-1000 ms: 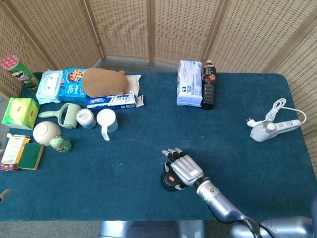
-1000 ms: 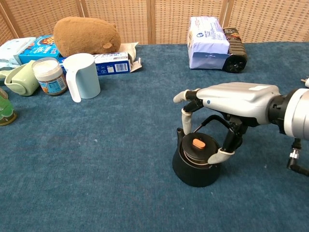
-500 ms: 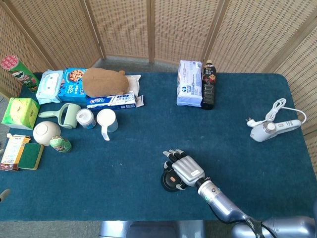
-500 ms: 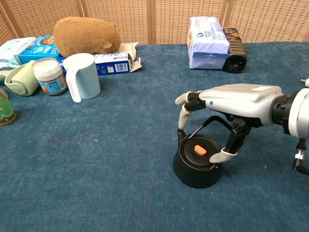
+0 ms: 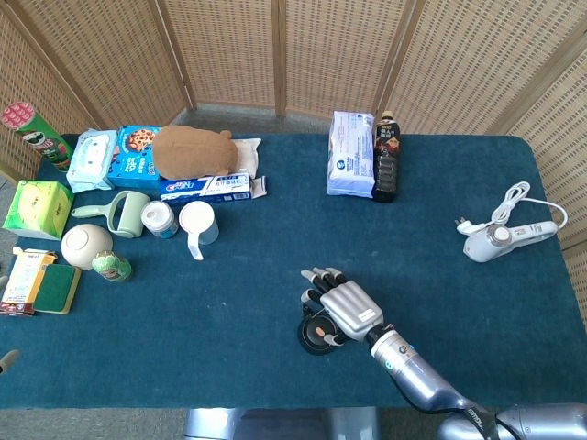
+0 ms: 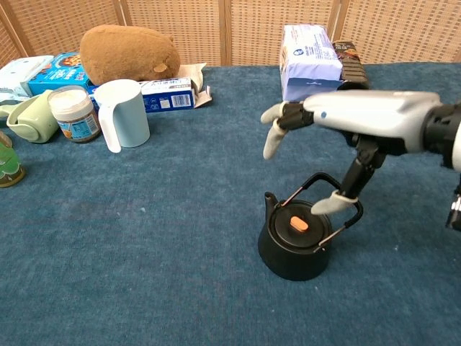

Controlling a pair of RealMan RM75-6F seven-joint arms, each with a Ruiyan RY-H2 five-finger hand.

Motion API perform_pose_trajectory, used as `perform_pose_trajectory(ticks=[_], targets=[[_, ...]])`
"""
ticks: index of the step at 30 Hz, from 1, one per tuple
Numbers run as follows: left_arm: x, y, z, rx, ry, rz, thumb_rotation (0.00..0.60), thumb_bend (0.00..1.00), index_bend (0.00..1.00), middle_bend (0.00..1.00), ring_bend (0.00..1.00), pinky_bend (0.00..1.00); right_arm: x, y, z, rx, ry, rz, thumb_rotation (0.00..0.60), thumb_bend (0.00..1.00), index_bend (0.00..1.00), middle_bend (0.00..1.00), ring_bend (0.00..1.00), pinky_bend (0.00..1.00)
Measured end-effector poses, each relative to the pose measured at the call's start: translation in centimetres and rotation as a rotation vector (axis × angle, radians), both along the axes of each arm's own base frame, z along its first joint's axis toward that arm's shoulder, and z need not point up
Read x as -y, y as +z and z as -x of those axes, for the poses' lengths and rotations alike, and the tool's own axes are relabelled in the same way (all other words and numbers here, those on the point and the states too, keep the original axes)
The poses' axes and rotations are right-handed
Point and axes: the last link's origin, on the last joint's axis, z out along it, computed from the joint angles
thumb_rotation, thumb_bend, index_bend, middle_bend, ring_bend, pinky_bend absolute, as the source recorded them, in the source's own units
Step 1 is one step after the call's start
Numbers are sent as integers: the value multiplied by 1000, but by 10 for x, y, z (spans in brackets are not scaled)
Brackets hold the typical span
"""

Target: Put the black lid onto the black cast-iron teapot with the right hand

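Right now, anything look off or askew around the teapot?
Nothing stands out. The black lid sits level in the black cast-iron teapot, the pot upright on the table. The right robot hand is above it, fingers spread and empty. No spill is visible.
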Motion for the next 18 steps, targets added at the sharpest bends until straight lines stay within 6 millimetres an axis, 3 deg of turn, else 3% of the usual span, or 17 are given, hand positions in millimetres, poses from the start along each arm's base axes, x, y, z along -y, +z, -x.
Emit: perform_pose_trajectory(ticks=[3,10,14,18], targets=[[0,0,0,1,-1,0,600,170,0,0,0,73,3,9,-1,18,9,28,600,211,256,54,46,4],[2,1,-1,0,-8,1,600,171,0,0,0,73,18,37,10,50,90,188,600,46,236,82,75,66],[4,2,-1,-4,-11,-1,600,171,0,0,0,73,29,61,36,89,95,313,538,8,223,85,75,56],[6,3,-2,-4,-18,-2,600,172,0,0,0,73,30,92,76,82,77,453,495,0,219,85,75,47]])
